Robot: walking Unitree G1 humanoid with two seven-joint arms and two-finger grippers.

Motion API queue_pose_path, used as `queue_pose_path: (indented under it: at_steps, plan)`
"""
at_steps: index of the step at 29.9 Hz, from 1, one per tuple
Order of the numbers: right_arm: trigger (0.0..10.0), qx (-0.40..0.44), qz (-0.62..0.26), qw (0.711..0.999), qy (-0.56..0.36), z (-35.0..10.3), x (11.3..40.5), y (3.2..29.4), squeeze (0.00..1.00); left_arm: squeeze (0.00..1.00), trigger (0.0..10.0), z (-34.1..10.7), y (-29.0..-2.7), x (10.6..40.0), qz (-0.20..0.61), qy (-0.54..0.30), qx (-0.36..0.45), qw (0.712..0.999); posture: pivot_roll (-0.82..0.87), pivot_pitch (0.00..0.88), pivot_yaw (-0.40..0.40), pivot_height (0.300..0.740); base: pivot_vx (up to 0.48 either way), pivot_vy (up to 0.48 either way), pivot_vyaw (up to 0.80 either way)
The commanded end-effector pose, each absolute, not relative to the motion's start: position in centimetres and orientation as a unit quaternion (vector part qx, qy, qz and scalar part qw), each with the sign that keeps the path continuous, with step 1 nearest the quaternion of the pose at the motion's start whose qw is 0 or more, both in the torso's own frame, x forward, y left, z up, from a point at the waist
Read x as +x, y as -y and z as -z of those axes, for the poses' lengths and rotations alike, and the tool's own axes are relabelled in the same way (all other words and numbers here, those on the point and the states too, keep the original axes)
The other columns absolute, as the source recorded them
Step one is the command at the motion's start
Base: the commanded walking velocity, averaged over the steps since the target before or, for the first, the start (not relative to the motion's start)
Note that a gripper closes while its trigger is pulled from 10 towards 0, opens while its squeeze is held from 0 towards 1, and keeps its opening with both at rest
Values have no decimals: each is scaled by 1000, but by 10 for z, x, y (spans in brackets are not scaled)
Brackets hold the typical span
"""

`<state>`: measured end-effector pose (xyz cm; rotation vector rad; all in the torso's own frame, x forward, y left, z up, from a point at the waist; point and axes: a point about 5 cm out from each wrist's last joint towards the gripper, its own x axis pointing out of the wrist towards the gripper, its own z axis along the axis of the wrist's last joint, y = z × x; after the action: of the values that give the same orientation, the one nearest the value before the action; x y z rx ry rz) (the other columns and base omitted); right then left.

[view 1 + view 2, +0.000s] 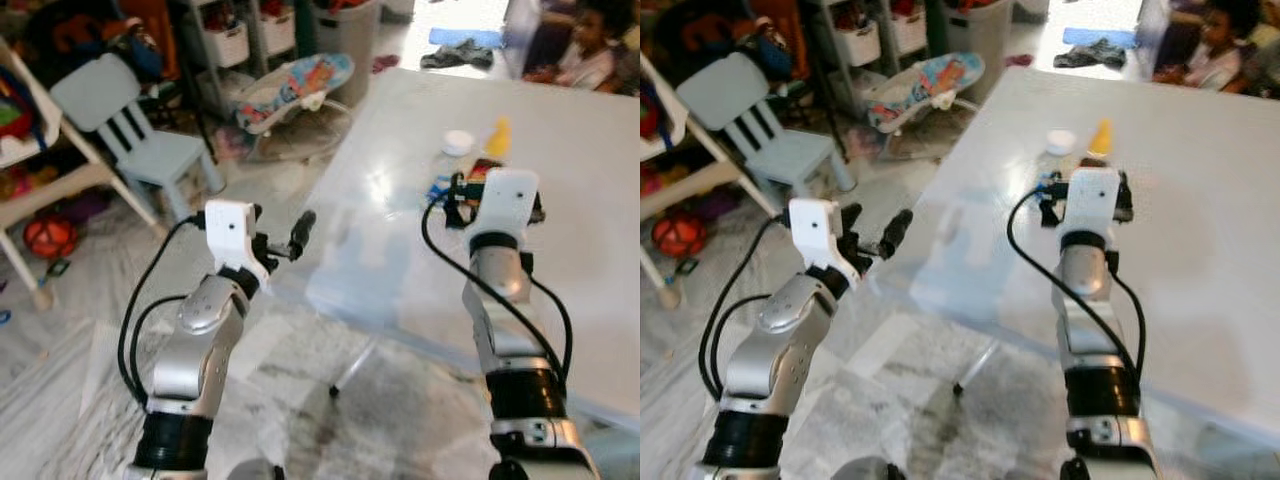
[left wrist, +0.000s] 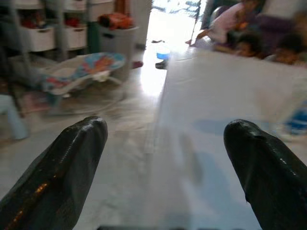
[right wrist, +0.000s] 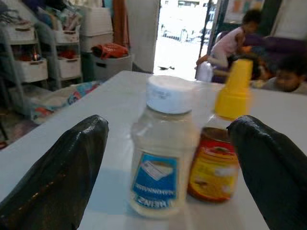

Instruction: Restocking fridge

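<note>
A clear bottle (image 3: 160, 158) with a white cap and a blue label stands on the white table (image 1: 560, 290). Touching its side is a bottle with a yellow cap (image 3: 218, 163) and a red-orange label. My right gripper (image 3: 167, 125) is open, a short way in front of the two bottles, its fingers spread no wider than the pair. From the head, the white cap (image 1: 458, 142) and the yellow cap (image 1: 498, 137) show just beyond my right gripper (image 1: 495, 190). My left gripper (image 1: 282, 225) is open and holds nothing, level with the table's left edge.
A light blue child's chair (image 1: 130, 130) and a baby bouncer (image 1: 295, 90) stand on the floor to the left. Shelves with bins and a grey bin (image 1: 345, 35) line the back. People (image 1: 590, 50) sit past the table's far end. A red ball (image 1: 48, 237) lies far left.
</note>
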<state>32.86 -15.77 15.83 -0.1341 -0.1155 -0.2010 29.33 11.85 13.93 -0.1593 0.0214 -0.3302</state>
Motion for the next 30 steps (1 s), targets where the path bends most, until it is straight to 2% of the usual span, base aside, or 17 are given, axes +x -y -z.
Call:
queue_pose_path:
  at_steps: [1,4,20,30]
  plan:
    - [10000,-68,114,989,64,-162,328,168,0,0,10000,-143,-110,293,176,-3,-80,981,-20,20,52,740,416,0,0]
    - [10000,-67,108,990,64,-162,328,167,0,0,10000,-144,-110,294,174,0,-85,981,-21,20,52,740,359,0,0]
    - [10000,-67,90,992,59,-158,326,160,0,0,10000,-146,-112,292,172,6,-91,981,-20,21,52,740,0,0,0]
    - [10000,-94,150,982,62,-160,327,176,0,0,10000,-144,-108,290,187,2,-95,978,-18,27,55,740,0,0,0]
